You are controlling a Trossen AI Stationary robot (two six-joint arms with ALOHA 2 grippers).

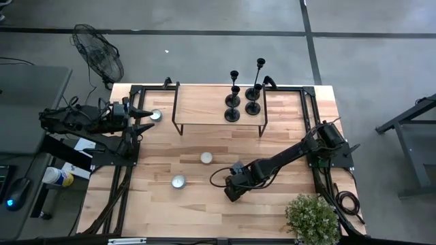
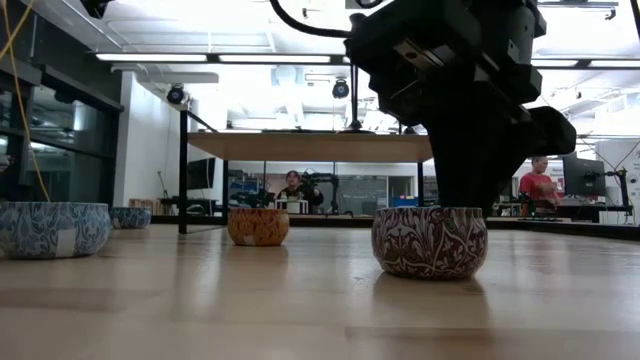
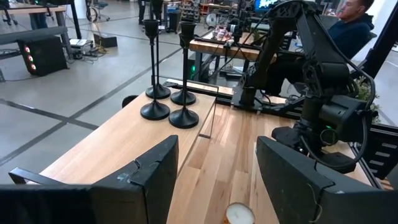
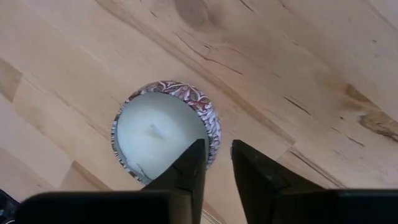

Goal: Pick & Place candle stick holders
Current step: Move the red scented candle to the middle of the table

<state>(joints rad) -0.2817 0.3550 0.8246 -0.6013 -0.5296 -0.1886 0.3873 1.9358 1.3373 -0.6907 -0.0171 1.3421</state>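
Note:
Several black candle stick holders (image 1: 235, 102) stand on their round bases on a raised wooden shelf (image 1: 204, 109) at the table's far side; they also show in the left wrist view (image 3: 169, 112). No gripper is near them. My right gripper (image 1: 231, 192) is down at the table's near middle, closing on a purple-patterned candle tin (image 2: 430, 241), which the gripper hides in the high view. My left gripper (image 1: 146, 120) is open and empty at the far left, pointing level toward the right, with a small candle (image 1: 156, 116) just in front of its fingers. My right gripper comes from above, pointing down, onto the purple candle tin's rim (image 4: 213, 138). One finger (image 4: 189, 168) is inside over the white wax and the other (image 4: 255, 171) is outside the wall. The tin stands upright with its bottom on the table.
Two more candles (image 1: 206, 158) (image 1: 178, 181) sit on the table's middle; in the low view an orange tin (image 2: 258, 226) and a blue tin (image 2: 50, 229) show. A potted plant (image 1: 312, 218) stands at the near right corner. People sit in the room beyond.

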